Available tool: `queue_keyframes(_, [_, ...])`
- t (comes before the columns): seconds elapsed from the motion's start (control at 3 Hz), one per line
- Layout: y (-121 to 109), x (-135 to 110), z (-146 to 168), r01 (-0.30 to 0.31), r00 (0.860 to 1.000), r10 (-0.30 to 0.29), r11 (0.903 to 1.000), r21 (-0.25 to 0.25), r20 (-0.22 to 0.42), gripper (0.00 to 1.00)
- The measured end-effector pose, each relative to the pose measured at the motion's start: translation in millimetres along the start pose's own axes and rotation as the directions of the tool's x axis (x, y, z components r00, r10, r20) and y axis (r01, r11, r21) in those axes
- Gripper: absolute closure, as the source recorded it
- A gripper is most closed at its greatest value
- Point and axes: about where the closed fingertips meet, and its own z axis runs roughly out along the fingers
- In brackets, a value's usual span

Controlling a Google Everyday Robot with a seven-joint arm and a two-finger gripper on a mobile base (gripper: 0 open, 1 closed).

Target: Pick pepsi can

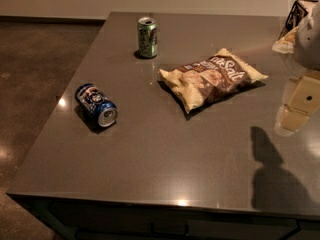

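Note:
The pepsi can (96, 105) is a dark blue can with a white-and-red logo. It lies on its side near the left edge of the grey table (165, 149), its silver end facing the front. My gripper (295, 106) is a pale cream piece at the right edge of the view, above the table and far to the right of the can. It holds nothing that I can see.
A green can (147, 37) stands upright at the back of the table. A chip bag (212, 77) lies flat in the middle, between the gripper and the pepsi can. A packet rack (295, 26) sits at the far right corner. The arm's shadow (272, 171) falls front right.

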Motion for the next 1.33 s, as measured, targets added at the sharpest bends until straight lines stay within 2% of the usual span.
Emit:
queue_keyframes(0.67, [-1.5,0.1,-0.4,-0.009,1.000,0.009,0.9999,-0.015,0.009,0.00])
queue_keyframes(1.0, [-8.1,-24.9,9.4,-0.038,0.996,0.041,0.9985,-0.041,0.075,0.00])
queue_keyframes(1.33, [-9.3,-72.3,26.5,-0.059,0.987,0.068,0.9962,-0.064,0.144,0.00])
